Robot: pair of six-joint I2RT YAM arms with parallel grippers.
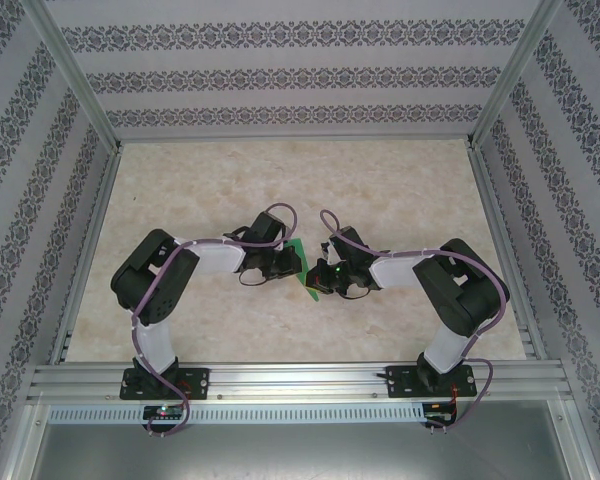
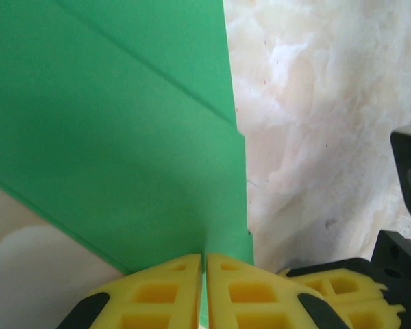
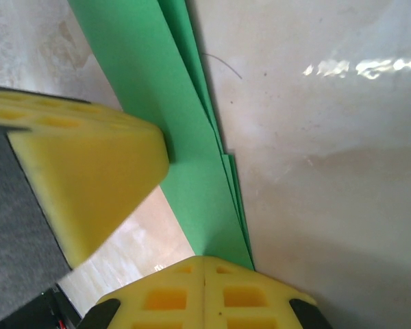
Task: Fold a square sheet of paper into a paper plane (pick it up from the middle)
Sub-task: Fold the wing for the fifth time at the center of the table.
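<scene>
From above, both arms reach in to the middle of the worktop (image 1: 400,190), and the green paper (image 1: 302,262) sits between them. The left fingers (image 1: 284,263) are at its left side and the right fingers (image 1: 326,277) at its right, close together.

On the left wrist camera, the left fingers (image 2: 204,264) are slightly apart, with the bottom edge of the green paper (image 2: 123,137) running into the gap. The paper shows diagonal creases. The other arm's yellow tips are just beside it, lower right.

On the right wrist camera, the right fingers (image 3: 204,264) are closed. The paper (image 3: 185,137), folded into several layers, narrows down into their tips, so I read it as pinched. A yellow left finger presses against the paper's left face.
</scene>
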